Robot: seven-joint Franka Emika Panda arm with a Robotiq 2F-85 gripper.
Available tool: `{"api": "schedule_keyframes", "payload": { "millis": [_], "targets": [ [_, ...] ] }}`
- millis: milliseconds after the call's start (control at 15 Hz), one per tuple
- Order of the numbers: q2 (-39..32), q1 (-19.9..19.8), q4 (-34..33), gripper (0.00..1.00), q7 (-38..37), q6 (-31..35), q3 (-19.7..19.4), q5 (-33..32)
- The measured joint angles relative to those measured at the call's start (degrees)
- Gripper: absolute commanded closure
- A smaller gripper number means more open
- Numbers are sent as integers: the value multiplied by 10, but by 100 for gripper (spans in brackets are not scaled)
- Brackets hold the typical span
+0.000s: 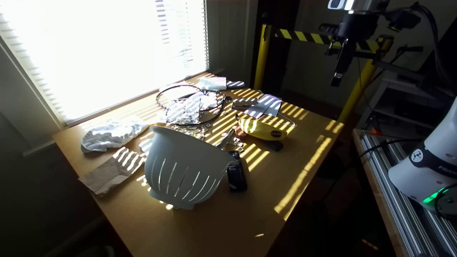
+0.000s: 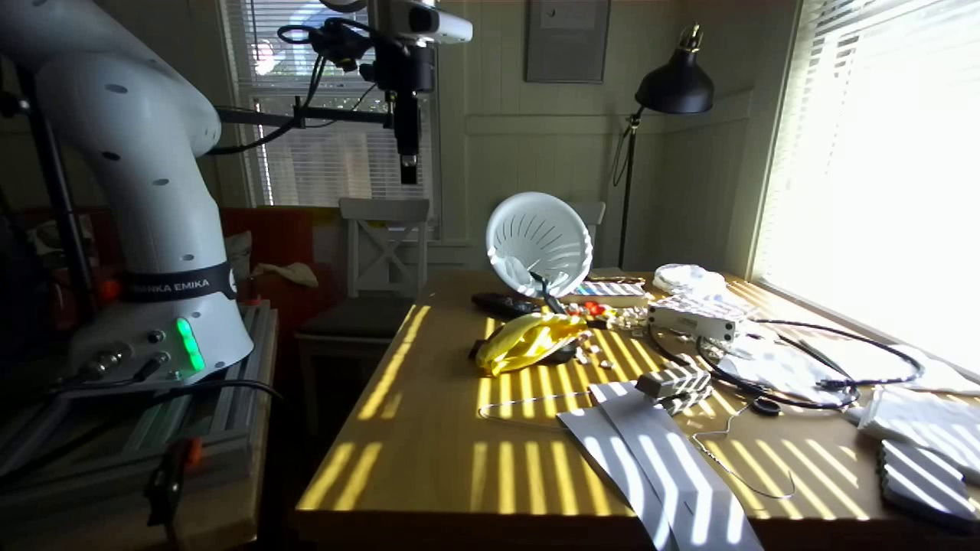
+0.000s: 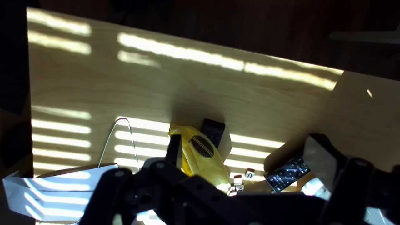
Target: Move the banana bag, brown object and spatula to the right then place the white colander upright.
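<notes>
On the table (image 3: pixel 150 87), banana bag (image 3: pixel 202 160) diagonal to one edge (image 3: pixel 187 40), end effector (image 3: pixel 245 142) spread wide, empty

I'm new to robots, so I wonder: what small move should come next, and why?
Probably ease the black two-fingered pincer outward and down toward the wrinkled yellow banana-shaped pouch: both exterior views show it higher than the pouch and offset toward the white robot base; the wrist view shows the pincer open, gripping nothing.
</notes>
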State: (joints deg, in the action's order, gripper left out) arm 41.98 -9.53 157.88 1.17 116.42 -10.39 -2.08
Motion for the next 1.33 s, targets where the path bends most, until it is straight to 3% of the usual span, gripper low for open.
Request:
{"api": "schedule_keyframes", "payload": {
  "millis": [600, 1067, 1333],
  "targets": [
    [-28, 1, 1, 0, -15, 25, 3, 1],
    [-235, 58, -11, 0, -8, 225, 47, 1],
    [-334, 69, -57, 0, -7, 245, 59, 1]
  ]
}}
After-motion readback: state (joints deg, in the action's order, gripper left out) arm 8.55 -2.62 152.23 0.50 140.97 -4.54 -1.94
